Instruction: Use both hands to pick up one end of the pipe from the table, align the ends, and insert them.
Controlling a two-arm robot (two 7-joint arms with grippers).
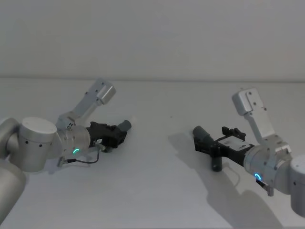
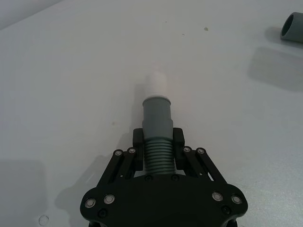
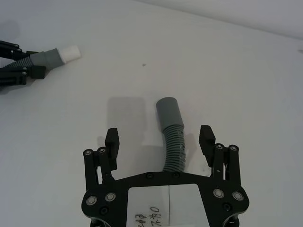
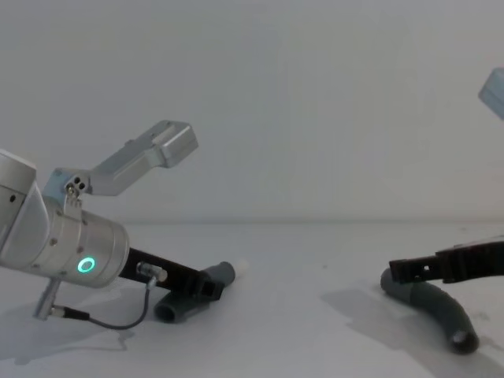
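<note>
- Plain white tabletop (image 1: 152, 200) with a bare pale wall (image 1: 152, 38) behind it, nothing fancy.
- Over on the left, the left gripper (image 2: 157, 140) sits low over the tabletop. Its jaws are pinching the left pipe (image 2: 156, 156) on the ribbed bit, right behind the cuff (image 2: 156, 113).
- That pipe's white tip (image 2: 156, 84) sticks out past the jaws toward the middle of the tabletop. It's tilted up a little in the chest view. The ribbed tail droops down near the surface, and I can't tell if it actually touches.
- The two pipe ends are well apart, with bare tabletop between them.
- On the right, the right pipe (image 3: 173, 142) lies on the tabletop. It's curved, and its socket (image 3: 168, 109) points away from the wrist, toward the middle.
- The right gripper (image 3: 159, 136) is down at that pipe with its jaws spread wide. There's one jaw on each side of the ribbed part, just behind the socket, and neither is touching it.
</note>
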